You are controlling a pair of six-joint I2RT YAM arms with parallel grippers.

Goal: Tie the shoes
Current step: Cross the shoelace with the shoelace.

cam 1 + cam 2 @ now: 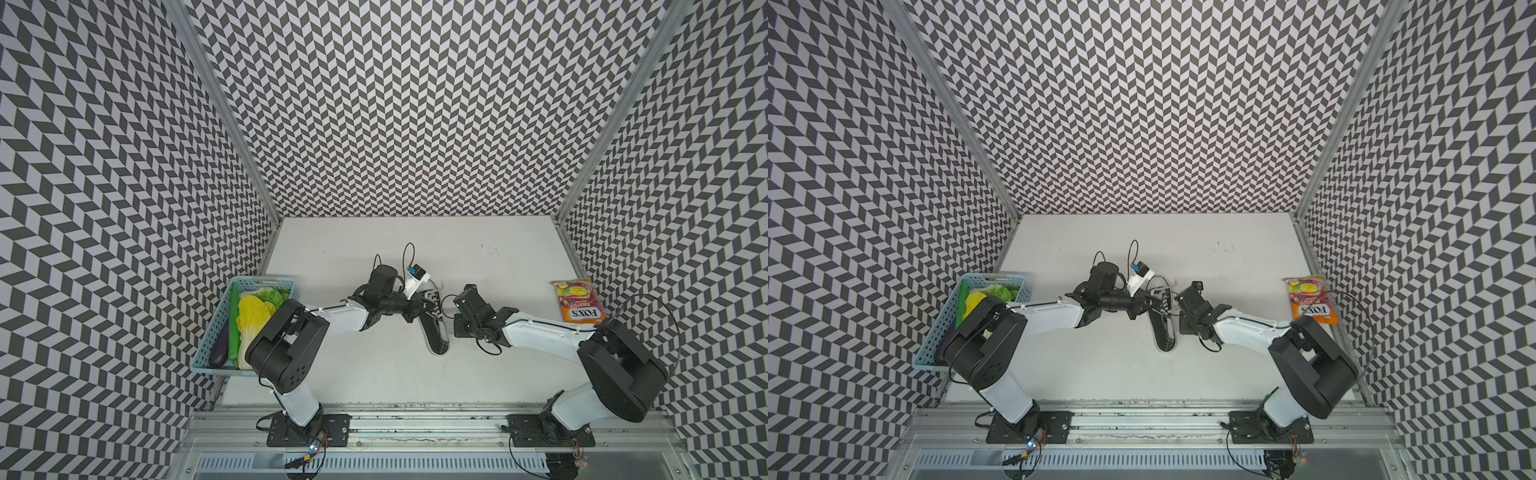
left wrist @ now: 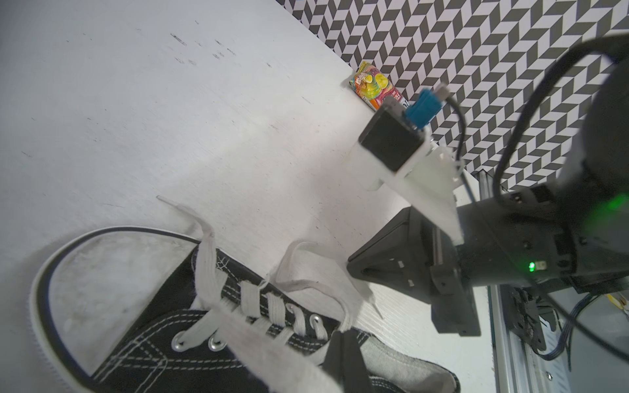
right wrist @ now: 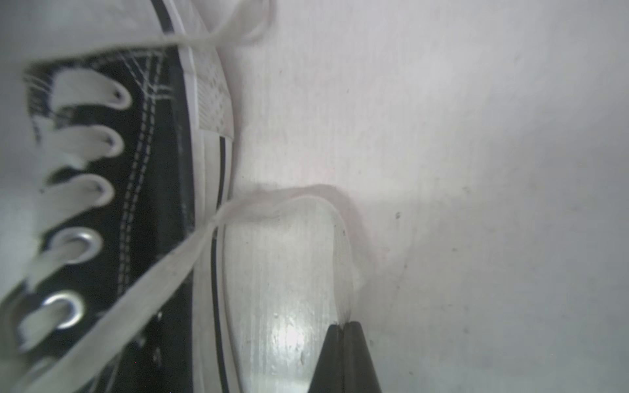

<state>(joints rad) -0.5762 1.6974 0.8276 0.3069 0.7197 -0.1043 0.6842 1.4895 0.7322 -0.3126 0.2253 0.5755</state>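
The shoe point(image 1: 436, 332) point(image 1: 1165, 332), a black canvas sneaker with a white toe cap, lies mid-table with its toe toward the back wall. My left gripper point(image 1: 417, 309) point(image 2: 343, 340) hovers over the upper eyelets, shut on a white lace point(image 2: 211, 265) that runs blurred past the left wrist camera. My right gripper point(image 3: 342, 326) point(image 1: 457, 328) sits low at the shoe's right side, shut on the other lace point(image 3: 282, 204). That lace arcs over the table from the sole's edge point(image 3: 204, 170) into the closed fingertips.
A blue basket point(image 1: 249, 282) of vegetables stands at the left wall, beside the left arm's elbow. A candy bag point(image 1: 577, 305) point(image 2: 372, 85) lies at the right wall. Patterned walls enclose the table on three sides, and a metal rail point(image 1: 415, 419) runs along the front.
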